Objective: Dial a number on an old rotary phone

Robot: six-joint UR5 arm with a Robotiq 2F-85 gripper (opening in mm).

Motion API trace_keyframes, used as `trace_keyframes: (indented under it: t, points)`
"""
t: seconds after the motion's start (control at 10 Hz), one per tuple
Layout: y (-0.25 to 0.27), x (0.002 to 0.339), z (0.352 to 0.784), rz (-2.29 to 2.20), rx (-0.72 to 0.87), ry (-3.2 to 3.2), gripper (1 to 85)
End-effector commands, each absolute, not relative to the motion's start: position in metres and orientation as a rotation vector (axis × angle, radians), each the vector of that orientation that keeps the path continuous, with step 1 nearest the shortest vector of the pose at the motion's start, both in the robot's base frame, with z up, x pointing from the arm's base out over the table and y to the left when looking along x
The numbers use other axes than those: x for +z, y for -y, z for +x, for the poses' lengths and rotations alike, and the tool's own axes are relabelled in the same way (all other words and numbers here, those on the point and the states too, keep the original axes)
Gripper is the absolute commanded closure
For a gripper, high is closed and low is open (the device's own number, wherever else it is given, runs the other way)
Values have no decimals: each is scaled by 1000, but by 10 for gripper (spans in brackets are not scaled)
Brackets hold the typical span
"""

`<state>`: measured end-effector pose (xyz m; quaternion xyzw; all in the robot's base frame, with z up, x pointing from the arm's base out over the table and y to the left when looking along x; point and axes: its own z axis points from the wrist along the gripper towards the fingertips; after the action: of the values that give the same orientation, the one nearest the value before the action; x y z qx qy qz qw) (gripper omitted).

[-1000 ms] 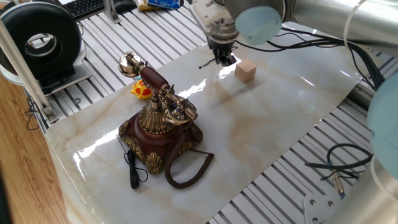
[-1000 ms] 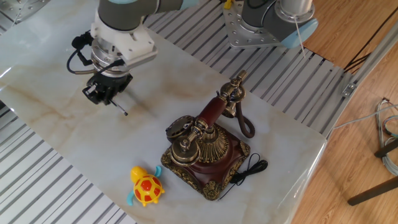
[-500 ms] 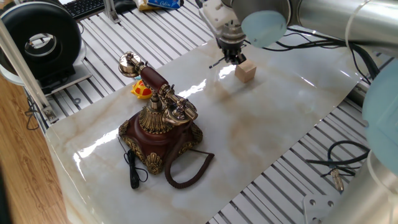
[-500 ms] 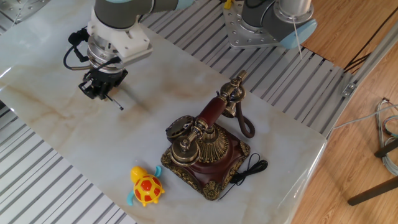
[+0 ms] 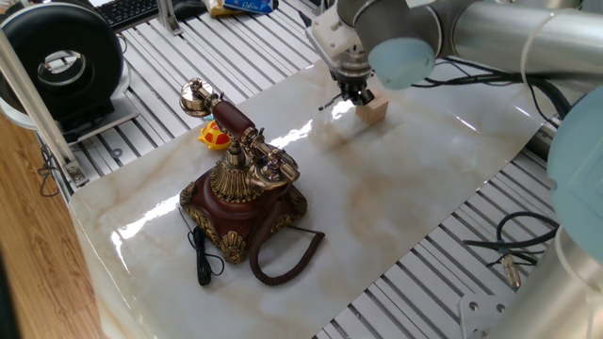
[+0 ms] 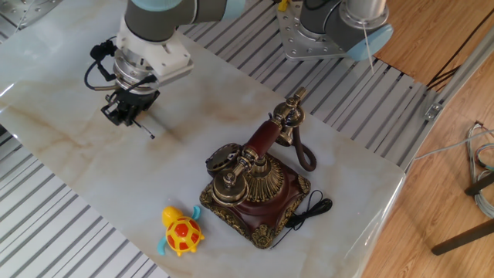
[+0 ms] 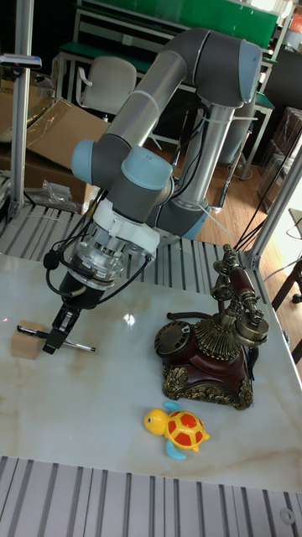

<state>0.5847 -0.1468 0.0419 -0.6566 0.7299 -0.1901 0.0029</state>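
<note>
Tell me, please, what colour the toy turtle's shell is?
Yellow with orange-red spots on the small plastic toy turtle, clearest in the tall fixed view.

Red-brown, brass-trimmed phone (image 6: 258,193); yellow-orange turtle (image 6: 181,231)

Two high fixed views facing the bench (image 5: 396,198) from opposite sides, a nearer tall view frontal, all sharing the phone (image 6: 255,185).
</note>
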Motion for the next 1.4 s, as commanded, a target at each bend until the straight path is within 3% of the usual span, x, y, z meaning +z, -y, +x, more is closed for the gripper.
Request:
trace_keyframes:
  t: [0.0,1.2,1.3]
  points:
    - [145,34,580,-2041,-578,-2276,843]
    - [147,23,570,-1959,-591,-2318,843]
    - [148,23,570,-1952,-592,-2323,813]
